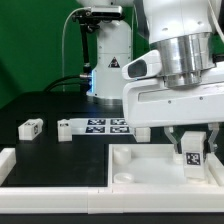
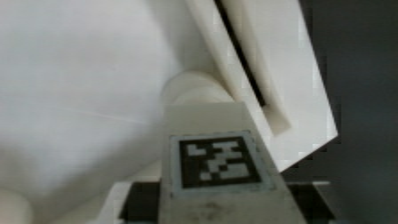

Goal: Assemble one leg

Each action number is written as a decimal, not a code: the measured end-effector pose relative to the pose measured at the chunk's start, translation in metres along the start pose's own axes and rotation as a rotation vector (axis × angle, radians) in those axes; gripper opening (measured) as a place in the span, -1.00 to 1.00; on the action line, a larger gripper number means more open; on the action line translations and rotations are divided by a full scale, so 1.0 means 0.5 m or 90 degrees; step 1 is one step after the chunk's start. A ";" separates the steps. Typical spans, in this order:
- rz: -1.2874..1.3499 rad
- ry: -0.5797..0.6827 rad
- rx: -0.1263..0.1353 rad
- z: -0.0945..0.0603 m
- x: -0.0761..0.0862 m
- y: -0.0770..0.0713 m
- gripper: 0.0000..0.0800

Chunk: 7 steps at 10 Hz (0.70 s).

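The gripper [image 1: 191, 143] clamps one small white plastic tagged leg [image 1: 191, 157] upright over the single large white rimmed panel [image 1: 130, 168]. A second leg [image 1: 32, 127] lies well apart on the black table [image 1: 40, 105], near the one marker board [image 1: 108, 125].

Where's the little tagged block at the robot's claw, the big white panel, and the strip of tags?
the leg [image 1: 190, 152]: exterior view, its tagged face.
the white panel [image 1: 146, 166]: exterior view, its bare flat top.
the marker board [image 1: 105, 125]: exterior view, its middle tags.

The end effector [image 1: 192, 148] clamps a tagged leg [image 1: 192, 158] upright over the white panel [image 1: 130, 172]. A second leg [image 1: 32, 127] lies on the desk [image 1: 50, 148] beyond that panel.
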<state>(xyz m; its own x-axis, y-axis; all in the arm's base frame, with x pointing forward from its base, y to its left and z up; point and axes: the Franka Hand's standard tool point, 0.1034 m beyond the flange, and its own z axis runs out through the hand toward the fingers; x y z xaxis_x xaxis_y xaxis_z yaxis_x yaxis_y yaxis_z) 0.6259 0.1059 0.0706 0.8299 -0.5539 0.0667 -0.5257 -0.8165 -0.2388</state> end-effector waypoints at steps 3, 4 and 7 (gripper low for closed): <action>0.258 -0.010 0.006 0.004 -0.013 -0.009 -0.27; 0.329 -0.011 0.007 0.005 -0.017 -0.011 -0.27; 0.537 -0.025 0.011 0.006 -0.025 -0.018 -0.27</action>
<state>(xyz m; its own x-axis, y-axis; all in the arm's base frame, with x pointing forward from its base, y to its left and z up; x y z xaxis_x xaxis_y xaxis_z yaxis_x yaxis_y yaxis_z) 0.6209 0.1209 0.0688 0.1662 -0.9706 -0.1743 -0.9695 -0.1286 -0.2087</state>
